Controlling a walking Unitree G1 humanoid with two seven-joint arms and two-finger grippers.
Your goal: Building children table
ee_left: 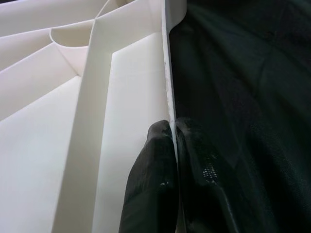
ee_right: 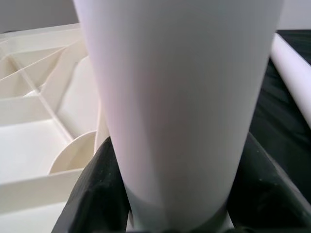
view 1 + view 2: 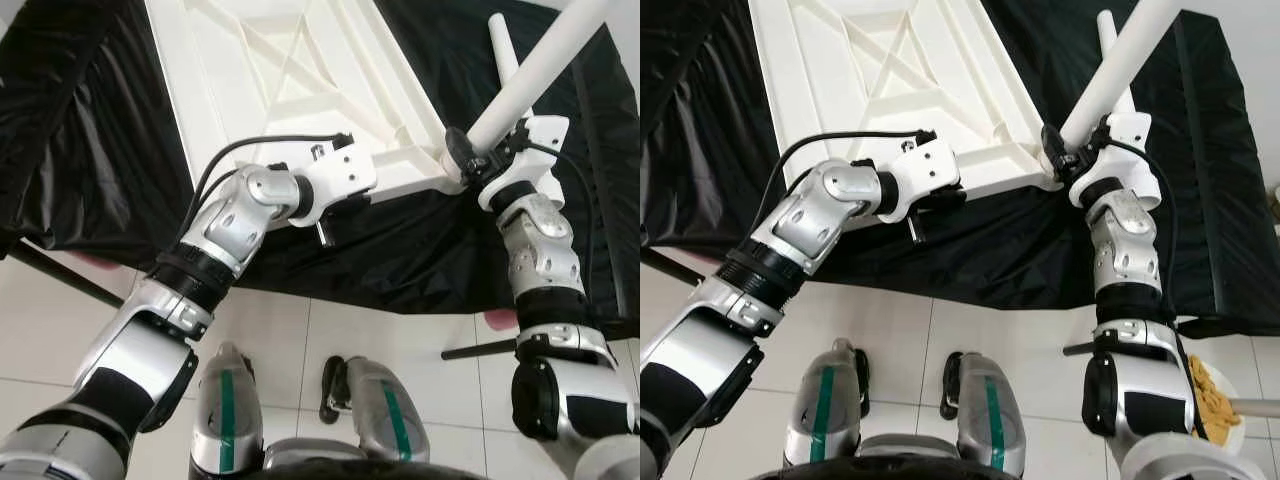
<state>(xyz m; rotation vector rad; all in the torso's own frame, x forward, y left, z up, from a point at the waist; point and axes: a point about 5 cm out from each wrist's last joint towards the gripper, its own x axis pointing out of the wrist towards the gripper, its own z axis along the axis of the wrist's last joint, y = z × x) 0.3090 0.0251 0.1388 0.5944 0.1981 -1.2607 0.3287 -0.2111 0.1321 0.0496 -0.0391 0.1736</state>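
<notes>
The tabletop (image 3: 300,80) is lying ribbed side up on black sheeting (image 3: 90,130). The left gripper (image 1: 170,160) is pinching its near rim between 2 fingers. The right gripper (image 3: 462,158) is clamping 1 leg (image 3: 530,75) at the near right corner. Another leg (image 3: 1110,35) is lying on the sheeting behind it.

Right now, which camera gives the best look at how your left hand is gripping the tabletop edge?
The left wrist view: its black fingers pinch the white tabletop's rim, one on each side. In the left and right eye views the left hand sits at that near edge, but the wrist housing covers the contact.
</notes>
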